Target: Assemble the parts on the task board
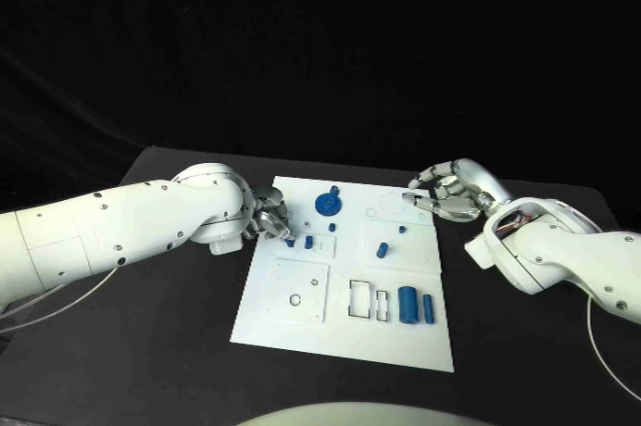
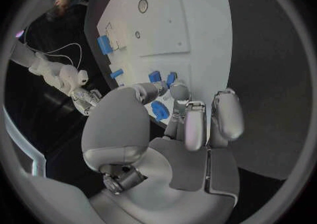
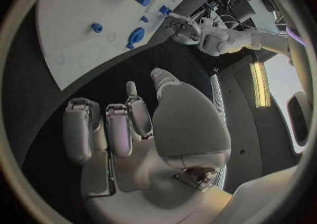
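Task board (image 1: 401,338): smooth, matt white plate, plastic in look, lying between the two hands. Parts, e.g. two cylinders (image 1: 417,306) on the board well below both hands and a round disc piece (image 1: 327,204) just beside the left hand (image 1: 268,218): smooth blue plastic with a slight sheen. Both hands, left and right hand (image 1: 452,193): silvery, glossy, metal-look shells with smooth pale finger pads (image 2: 194,131). Arm casings (image 1: 120,227): glossy white plastic. Table (image 1: 160,352): matt black surface.

Left hand (image 1: 269,215) crowds task board (image 1: 341,338) left edge, near end open
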You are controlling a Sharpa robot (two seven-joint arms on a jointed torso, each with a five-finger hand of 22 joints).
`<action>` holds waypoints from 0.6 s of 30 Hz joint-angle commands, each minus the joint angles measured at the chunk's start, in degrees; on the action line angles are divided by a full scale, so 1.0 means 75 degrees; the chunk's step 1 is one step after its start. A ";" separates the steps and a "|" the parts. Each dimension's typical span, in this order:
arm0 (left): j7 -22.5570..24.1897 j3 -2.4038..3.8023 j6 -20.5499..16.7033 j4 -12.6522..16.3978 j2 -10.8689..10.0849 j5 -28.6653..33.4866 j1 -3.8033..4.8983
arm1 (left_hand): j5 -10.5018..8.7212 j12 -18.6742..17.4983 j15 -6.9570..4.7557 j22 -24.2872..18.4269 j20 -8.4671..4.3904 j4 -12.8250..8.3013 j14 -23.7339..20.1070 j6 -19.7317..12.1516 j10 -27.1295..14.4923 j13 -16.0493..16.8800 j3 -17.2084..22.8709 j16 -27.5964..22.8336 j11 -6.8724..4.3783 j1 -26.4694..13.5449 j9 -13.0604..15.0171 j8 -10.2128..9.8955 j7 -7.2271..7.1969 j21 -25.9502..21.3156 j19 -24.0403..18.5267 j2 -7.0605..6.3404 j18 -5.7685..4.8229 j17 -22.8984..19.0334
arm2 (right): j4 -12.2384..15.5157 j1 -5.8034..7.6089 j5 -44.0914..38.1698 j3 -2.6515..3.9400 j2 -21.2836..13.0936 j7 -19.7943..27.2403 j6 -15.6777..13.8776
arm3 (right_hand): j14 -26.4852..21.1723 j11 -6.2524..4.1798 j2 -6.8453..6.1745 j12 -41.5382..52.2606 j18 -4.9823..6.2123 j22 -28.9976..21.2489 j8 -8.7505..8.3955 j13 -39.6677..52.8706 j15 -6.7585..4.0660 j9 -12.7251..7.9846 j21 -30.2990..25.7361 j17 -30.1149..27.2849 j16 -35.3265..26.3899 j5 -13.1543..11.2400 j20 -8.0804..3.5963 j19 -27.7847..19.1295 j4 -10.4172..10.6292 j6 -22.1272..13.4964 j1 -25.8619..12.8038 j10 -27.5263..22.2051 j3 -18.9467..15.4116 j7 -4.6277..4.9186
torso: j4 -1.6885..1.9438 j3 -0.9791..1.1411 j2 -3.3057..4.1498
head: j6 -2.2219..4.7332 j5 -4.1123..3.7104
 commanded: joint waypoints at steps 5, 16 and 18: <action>0.0003 -0.0014 0.0140 0.0052 -0.0001 -0.0016 -0.0025 | 0.0040 0.0033 -0.0053 0.0008 0.0007 -0.1107 0.0622 0.0037 0.0042 -0.0007 0.1152 0.0032 0.0003 0.0027 0.0081 0.0034 -0.0042 0.0041 0.0039 0.0066 -0.0100 0.1193 | 0.0000 -0.0010 -0.0068 0.0000 0.0004 0.0042 0.0072 | 0.0498 -0.0042 -0.0011 -0.0004 0.0048 0.1139 0.0052 0.0293 -0.0065 0.0011 -0.0053 0.0609 -0.0024 0.0022 -0.0067 0.0064 0.0010 -0.0052 -0.0092 -0.0014 -0.0040 0.0008 | -0.0001 0.0002 -0.0004 | 0.0008 -0.0008; -0.0006 -0.0013 0.0140 0.0014 0.0005 -0.0101 -0.0026 | 0.0044 0.0026 -0.0055 0.0015 0.0006 -0.1114 0.0622 0.0040 0.0039 -0.0021 0.1161 0.0034 0.0001 0.0029 0.0078 0.0038 -0.0043 0.0045 0.0042 0.0066 -0.0101 0.1195 | 0.0001 -0.0016 -0.0068 0.0000 0.0002 0.0047 0.0070 | 0.0498 -0.0042 -0.0011 -0.0004 0.0048 0.1139 0.0052 0.0293 -0.0065 0.0011 -0.0053 0.0609 -0.0024 0.0022 -0.0067 0.0064 0.0010 -0.0052 -0.0092 -0.0014 -0.0040 0.0008 | 0.0003 0.0005 -0.0003 | 0.0015 -0.0001; -0.0009 -0.0013 0.0163 0.0007 0.0013 -0.0113 -0.0026 | 0.0044 0.0026 -0.0055 0.0015 0.0006 -0.1114 0.0622 0.0040 0.0039 -0.0021 0.1161 0.0034 0.0001 0.0029 0.0078 0.0038 -0.0043 0.0045 0.0042 0.0066 -0.0101 0.1195 | 0.0001 -0.0017 -0.0068 0.0000 0.0002 0.0047 0.0071 | 0.0498 -0.0042 -0.0011 -0.0004 0.0048 0.1139 0.0052 0.0293 -0.0065 0.0011 -0.0053 0.0609 -0.0024 0.0022 -0.0067 0.0064 0.0010 -0.0052 -0.0092 -0.0014 -0.0040 0.0008 | -0.0002 0.0006 -0.0006 | 0.0010 0.0002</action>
